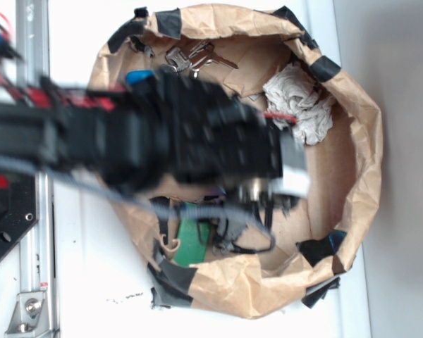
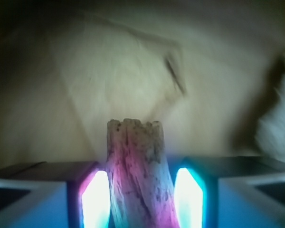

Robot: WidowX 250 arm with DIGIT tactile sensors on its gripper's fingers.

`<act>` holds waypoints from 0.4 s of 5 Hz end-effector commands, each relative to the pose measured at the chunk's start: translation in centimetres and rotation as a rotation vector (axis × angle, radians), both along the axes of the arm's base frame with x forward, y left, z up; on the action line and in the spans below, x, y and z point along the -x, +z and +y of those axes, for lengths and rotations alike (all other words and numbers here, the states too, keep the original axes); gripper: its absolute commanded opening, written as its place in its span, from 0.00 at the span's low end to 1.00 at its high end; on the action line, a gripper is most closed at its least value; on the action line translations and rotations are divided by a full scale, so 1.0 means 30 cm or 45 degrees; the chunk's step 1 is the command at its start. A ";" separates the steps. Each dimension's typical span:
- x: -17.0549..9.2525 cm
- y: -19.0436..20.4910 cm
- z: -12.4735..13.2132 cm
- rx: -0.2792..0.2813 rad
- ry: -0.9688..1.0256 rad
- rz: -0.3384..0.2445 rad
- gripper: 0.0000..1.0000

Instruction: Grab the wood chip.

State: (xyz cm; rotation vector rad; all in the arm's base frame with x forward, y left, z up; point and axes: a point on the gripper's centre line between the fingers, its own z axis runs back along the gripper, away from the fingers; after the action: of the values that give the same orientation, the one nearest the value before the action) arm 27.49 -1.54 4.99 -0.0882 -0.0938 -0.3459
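Wrist view: wood chip (image 2: 137, 175) is sitting upright betw. the two lit fingers (image 2: 96, 199) of the gripper (image 2: 141, 202), jagged end sticking out past the tips; jaws are clamping it on both sides. Exterior view: arm is blurring over the paper bag (image 1: 352, 113), w/ keys (image 1: 194, 58), cloth (image 1: 299, 102), green block (image 1: 192, 241) lying inside.

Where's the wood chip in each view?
Exterior: not visible; the blurred arm hides the claw over the brown paper bag.
Wrist: wood chip at bottom center, upright between the claw's two glowing pads.
Shared landmark: the white crumpled cloth, a pale blur at the wrist view's right edge.
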 end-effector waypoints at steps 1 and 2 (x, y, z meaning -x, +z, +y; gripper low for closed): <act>-0.010 0.339 0.080 0.117 0.195 -0.034 0.00; -0.016 0.408 0.042 -0.009 0.293 -0.068 0.00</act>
State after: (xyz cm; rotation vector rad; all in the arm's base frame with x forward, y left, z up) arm 27.28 1.09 14.68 -0.0829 -0.0733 -0.0934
